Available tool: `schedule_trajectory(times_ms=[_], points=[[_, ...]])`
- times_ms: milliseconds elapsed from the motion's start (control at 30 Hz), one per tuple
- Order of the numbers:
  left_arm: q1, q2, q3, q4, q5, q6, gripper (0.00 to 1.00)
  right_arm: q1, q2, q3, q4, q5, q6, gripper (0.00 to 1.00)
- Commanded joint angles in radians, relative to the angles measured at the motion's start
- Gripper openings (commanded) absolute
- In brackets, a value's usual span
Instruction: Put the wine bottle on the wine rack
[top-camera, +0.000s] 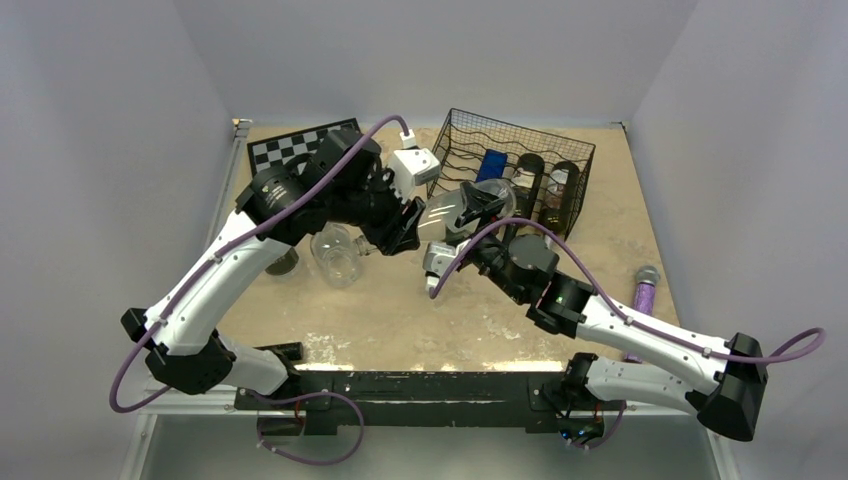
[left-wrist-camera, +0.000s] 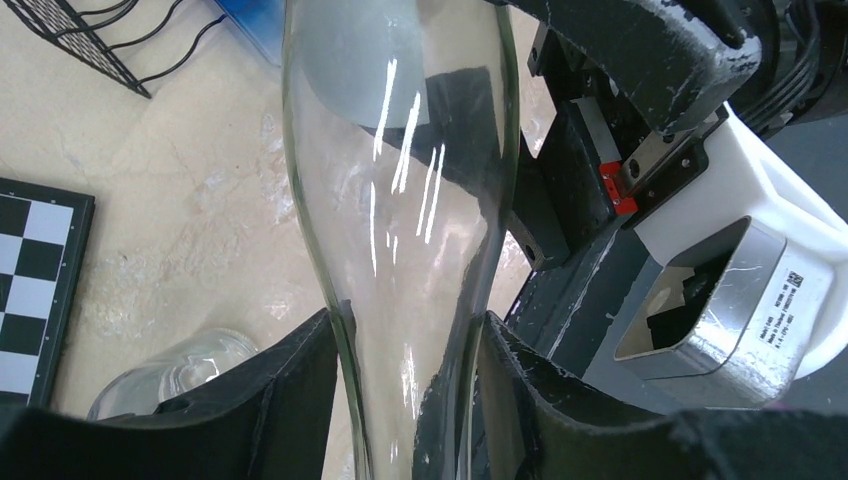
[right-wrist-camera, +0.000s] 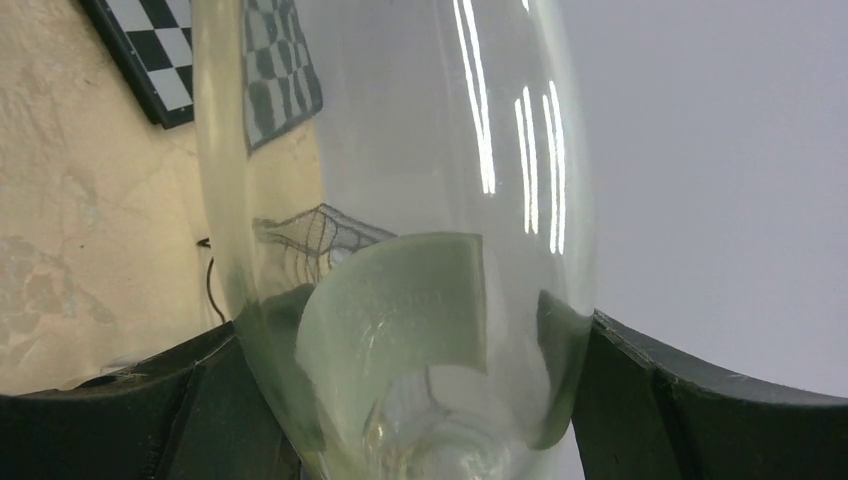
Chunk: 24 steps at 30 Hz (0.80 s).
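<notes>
Pinching the narrowing neck of the smooth, clear glass wine bottle (left-wrist-camera: 400, 150), the left gripper (left-wrist-camera: 405, 410) presses its matte black fingers against it; the right gripper (right-wrist-camera: 410, 400) clamps its wider, rounded body; the bottle hangs over the mottled sandy desk (top-camera: 400, 320), just before the wavy black wire wine rack (top-camera: 470, 140).

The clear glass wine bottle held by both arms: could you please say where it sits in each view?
Top external: clear glass wine bottle at centre.
Left wrist: centre, narrow part in the left pincer.
Right wrist: centre, wide body in the right pincer.
Shared landmark: black-and-white chessboard, on the left in every view.
</notes>
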Motion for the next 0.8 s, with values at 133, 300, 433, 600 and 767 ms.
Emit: schedule_trajectory(times_ms=[133,300,433,600,767], points=[[-0.001,-0.021,-0.029,-0.044,-0.089,0.062,0.0,-0.001,-0.037,0.162,0.186,0.126,0.14,0.0],[-0.001,-0.01,-0.038,-0.079,-0.12,0.082,0.43,-0.001,-0.028,0.174,0.181,0.161,0.137,0.0],[-0.009,-0.008,-0.072,-0.048,-0.092,0.087,0.67,-0.001,-0.042,0.195,0.147,0.144,0.201,0.0],[-0.011,-0.002,-0.081,-0.05,-0.114,0.092,0.53,-0.001,-0.042,0.207,0.152,0.153,0.222,0.0],[-0.011,-0.003,-0.09,-0.018,-0.081,0.101,0.44,-0.001,-0.056,0.184,0.147,0.108,0.241,0.0]])
